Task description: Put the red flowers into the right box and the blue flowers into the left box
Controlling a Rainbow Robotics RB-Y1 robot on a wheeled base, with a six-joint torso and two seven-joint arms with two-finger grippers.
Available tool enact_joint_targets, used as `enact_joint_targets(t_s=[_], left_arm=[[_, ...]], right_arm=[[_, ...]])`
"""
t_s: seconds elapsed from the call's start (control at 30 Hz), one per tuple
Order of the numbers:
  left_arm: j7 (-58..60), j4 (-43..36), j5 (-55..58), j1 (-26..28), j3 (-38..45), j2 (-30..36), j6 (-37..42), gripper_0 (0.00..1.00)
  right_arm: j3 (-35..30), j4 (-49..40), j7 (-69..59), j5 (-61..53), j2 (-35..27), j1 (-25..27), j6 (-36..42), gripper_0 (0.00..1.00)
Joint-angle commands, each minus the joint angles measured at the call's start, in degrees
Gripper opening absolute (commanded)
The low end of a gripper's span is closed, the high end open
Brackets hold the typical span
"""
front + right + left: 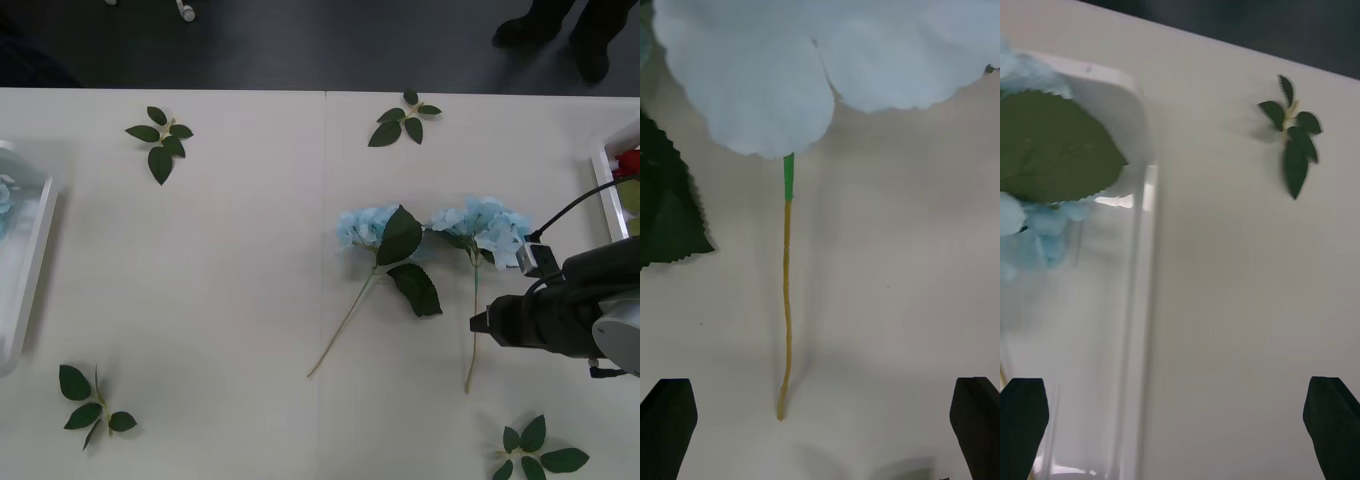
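Note:
Two blue flowers lie on the table's middle right, one (365, 228) with its stem running toward the front left, the other (488, 228) with its stem (472, 330) running toward the front. My right gripper (479, 322) hovers beside that stem. In the right wrist view the gripper (820, 424) is open, the thin stem (787, 300) between its black fingers and the pale blue head (752, 75) beyond. The left gripper (1180, 427) is open over the left box (1139, 247), which holds a blue flower (1034, 225) under a large leaf. A red flower (628, 162) shows inside the right box (603, 165).
Loose green leaf sprigs lie at the back left (160, 140), back middle (405, 118), front left (92, 405) and front right (535, 455). The left box (30, 270) sits at the table's left edge. Bare tabletop stretches between it and the flowers.

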Motion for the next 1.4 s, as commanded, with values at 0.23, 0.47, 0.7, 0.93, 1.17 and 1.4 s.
enact_joint_targets(t_s=[0.23, 0.47, 0.7, 0.93, 1.17, 1.4], left_arm=[[-2.9, -6.1, 18.2, -2.2, 0.4, 0.8, 7.1, 1.00], [-13.0, -6.1, 27.5, -4.2, 0.3, -3.9, 10.8, 1.00], [-23.7, -6.1, 30.6, -8.4, 0.3, -9.7, 18.5, 1.00], [-30.9, -6.1, 30.1, -12.2, -0.4, -10.5, 24.9, 1.00], [-33.3, -6.1, 28.3, -16.2, -1.1, -10.5, 31.8, 1.00], [-37.2, -5.3, 26.1, -20.4, -1.7, -10.5, 35.8, 1.00]], right_arm=[[1.1, 6.2, -0.3, 2.0, 3.1, -4.9, -2.5, 1.00], [2.9, 11.3, 0.2, 3.7, 4.6, -7.4, -5.0, 1.00], [4.9, 15.4, 1.1, 3.6, 5.4, -9.2, -7.7, 1.00], [6.2, 17.3, 1.8, 3.4, 6.2, -10.0, -8.6, 1.00], [8.7, 19.6, 1.8, 4.0, 6.7, -10.9, -11.8, 1.00], [8.7, 20.0, 2.3, 4.7, 7.6, -10.9, -11.8, 0.60]])
